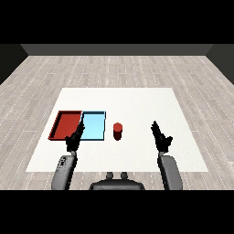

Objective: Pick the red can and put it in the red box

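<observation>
A small red can (118, 131) stands upright on the white table (137, 105), just right of the light blue tray (93, 126). The red tray (66, 124) lies to the left of the blue one, touching it side by side. My right hand (160, 136) hovers to the right of the can, well apart from it, with straight fingers pointing forward. My left hand (74, 138) is over the near edges of the two trays, fingers also straight. Neither hand holds anything.
The table's near edge runs beneath both forearms. Grey plank floor surrounds the table on all sides.
</observation>
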Robot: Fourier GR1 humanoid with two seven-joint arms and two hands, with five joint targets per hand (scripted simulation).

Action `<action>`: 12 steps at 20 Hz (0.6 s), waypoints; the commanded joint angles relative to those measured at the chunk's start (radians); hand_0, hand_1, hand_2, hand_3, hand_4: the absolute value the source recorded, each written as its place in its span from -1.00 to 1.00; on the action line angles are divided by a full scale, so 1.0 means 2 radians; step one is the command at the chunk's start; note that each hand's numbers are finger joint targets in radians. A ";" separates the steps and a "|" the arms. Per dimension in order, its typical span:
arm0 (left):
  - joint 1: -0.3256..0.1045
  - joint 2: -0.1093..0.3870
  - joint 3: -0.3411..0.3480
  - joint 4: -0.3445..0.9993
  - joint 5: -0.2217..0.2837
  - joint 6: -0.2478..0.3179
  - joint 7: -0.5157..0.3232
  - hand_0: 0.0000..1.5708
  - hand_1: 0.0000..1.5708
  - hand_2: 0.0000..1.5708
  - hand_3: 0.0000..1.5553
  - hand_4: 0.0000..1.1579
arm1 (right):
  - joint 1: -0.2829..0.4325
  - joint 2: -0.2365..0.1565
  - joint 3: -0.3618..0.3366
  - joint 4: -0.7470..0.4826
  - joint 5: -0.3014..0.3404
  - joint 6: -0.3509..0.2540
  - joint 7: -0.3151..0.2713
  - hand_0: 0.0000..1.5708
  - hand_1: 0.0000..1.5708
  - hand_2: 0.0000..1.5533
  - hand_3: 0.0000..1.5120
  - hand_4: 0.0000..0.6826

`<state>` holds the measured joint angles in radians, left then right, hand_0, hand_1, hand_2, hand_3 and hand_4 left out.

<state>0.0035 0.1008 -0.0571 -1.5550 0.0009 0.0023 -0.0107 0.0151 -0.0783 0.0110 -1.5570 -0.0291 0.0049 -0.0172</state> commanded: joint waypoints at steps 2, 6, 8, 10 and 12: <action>-0.004 -0.007 0.014 -0.005 0.000 -0.007 0.008 -1.00 -1.00 -1.00 -1.00 -1.00 | 0.005 0.000 -0.001 -0.007 0.010 0.011 -0.003 -1.00 -1.00 -1.00 -1.00 -1.00; -0.012 -0.011 0.026 -0.011 0.004 0.000 0.017 -1.00 -1.00 -1.00 -1.00 -1.00 | 0.027 -0.010 -0.012 0.001 0.005 0.031 -0.035 -1.00 -1.00 -1.00 -1.00 -1.00; -0.035 -0.030 0.030 -0.054 0.014 0.005 -0.116 -1.00 -1.00 -1.00 -1.00 -1.00 | -0.003 0.019 -0.004 -0.040 -0.017 0.031 -0.122 -1.00 -1.00 -1.00 -1.00 -1.00; -0.013 -0.021 0.041 -0.058 0.026 -0.012 -0.156 -1.00 -1.00 -1.00 -1.00 -1.00 | -0.015 0.022 0.002 -0.051 -0.011 0.026 -0.113 -1.00 -1.00 -1.00 -1.00 -1.00; 0.018 -0.010 0.046 -0.068 0.031 -0.026 -0.177 -1.00 -1.00 -1.00 -1.00 -1.00 | 0.007 -0.002 -0.019 -0.053 -0.024 0.048 -0.142 -1.00 -1.00 -1.00 -1.00 -1.00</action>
<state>-0.0222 0.0646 0.0097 -1.6434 0.0335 -0.0128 -0.2442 0.0283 -0.0675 -0.0023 -1.6465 -0.0529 0.0731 -0.2226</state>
